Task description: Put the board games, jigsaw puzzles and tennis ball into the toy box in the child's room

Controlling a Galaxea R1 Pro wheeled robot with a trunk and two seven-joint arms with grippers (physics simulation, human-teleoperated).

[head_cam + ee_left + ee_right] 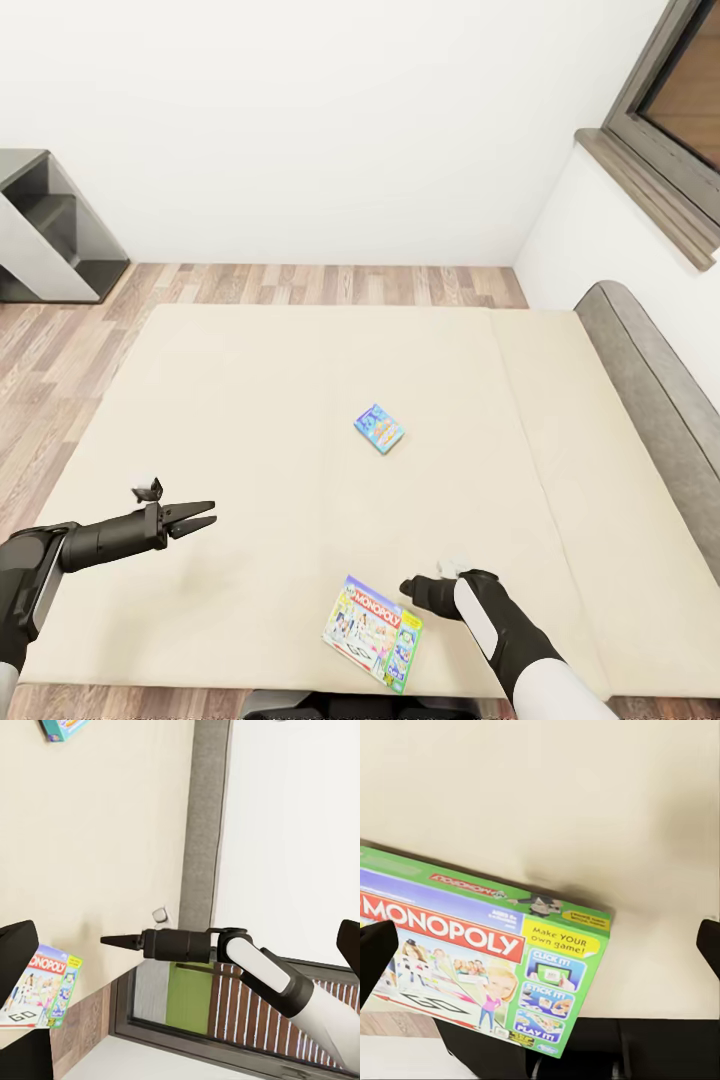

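Two board games lie on the beige bed (250, 400). The small blue one (379, 428) rests near the mattress middle. The large green-edged Monopoly box (373, 632) sits by the bed's front edge and also shows in the right wrist view (480, 952). My right gripper (412, 590) hovers open just above and beside the Monopoly box's right corner, its fingertips (376, 949) spread wide and holding nothing. My left gripper (200, 519) is open and empty over the left part of the mattress, well apart from both boxes. The table, toy box, jigsaw puzzles and tennis ball are out of view.
A grey headboard (650, 380) runs along the bed's right side under a grey-framed window (670, 110). A dark grey shelf unit (50, 230) stands on the wood-plank floor (300, 285) at the far left. White walls close off the back.
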